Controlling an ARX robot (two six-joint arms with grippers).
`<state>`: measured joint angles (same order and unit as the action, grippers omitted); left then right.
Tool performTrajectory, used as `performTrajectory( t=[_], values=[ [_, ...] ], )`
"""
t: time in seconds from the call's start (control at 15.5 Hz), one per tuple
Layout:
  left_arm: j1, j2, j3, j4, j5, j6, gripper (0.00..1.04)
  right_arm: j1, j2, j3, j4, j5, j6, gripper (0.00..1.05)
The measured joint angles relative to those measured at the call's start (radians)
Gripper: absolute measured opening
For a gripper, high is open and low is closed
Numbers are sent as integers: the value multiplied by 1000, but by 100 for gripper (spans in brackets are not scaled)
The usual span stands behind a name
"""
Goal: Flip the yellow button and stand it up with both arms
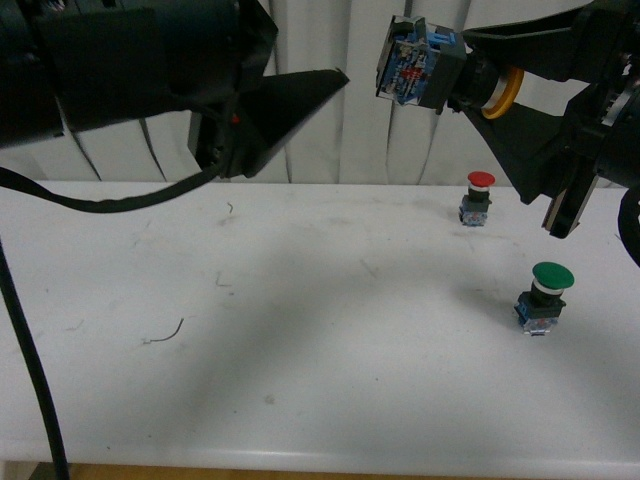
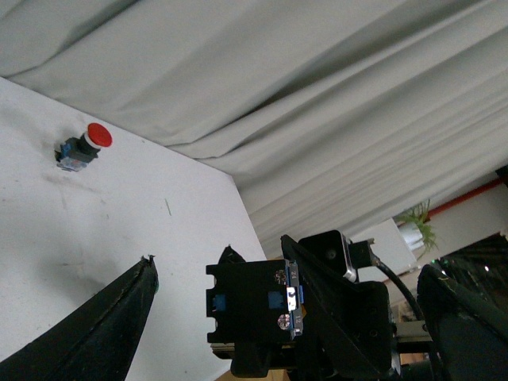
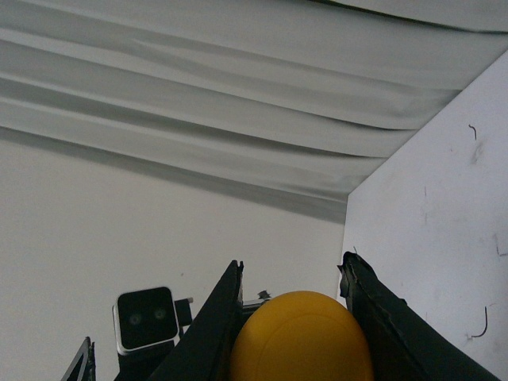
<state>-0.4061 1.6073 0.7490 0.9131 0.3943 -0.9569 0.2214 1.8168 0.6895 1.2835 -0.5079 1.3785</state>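
High above the table, my right gripper [image 1: 490, 95] is shut on the yellow button [image 1: 415, 62]. The button lies sideways, its blue-grey contact block pointing toward the left arm and its yellow cap toward the right arm. In the right wrist view the cap [image 3: 302, 337] fills the gap between the two fingers of the right gripper [image 3: 294, 262]. My left gripper [image 1: 330, 85] is open, its pointed tip a short way left of the block and apart from it. In the left wrist view the button's block [image 2: 250, 305] shows end-on and dark beside the left gripper [image 2: 189, 254].
A red-capped button [image 1: 478, 197] stands at the back right of the white table [image 1: 300, 330], and a green-capped one [image 1: 545, 295] stands nearer on the right. The red-capped button [image 2: 83, 147] also shows in the left wrist view. A black cable [image 1: 30, 350] hangs at the left. Grey curtain behind.
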Motion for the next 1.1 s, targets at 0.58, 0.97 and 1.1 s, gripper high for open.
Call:
performTrajectory(
  t=[0.58, 0.97, 1.1],
  values=[
    [122, -595, -208, -324, -222, 422, 98, -27, 0, -1, 0, 10, -6, 35],
    [145, -1018, -396, -687, -671, 901, 56, -32, 0, -1, 0, 10, -15, 35],
    [196, -1085, -480, -669, -600, 935, 31, -32, 0, -1, 0, 9, -18, 35]
  ],
)
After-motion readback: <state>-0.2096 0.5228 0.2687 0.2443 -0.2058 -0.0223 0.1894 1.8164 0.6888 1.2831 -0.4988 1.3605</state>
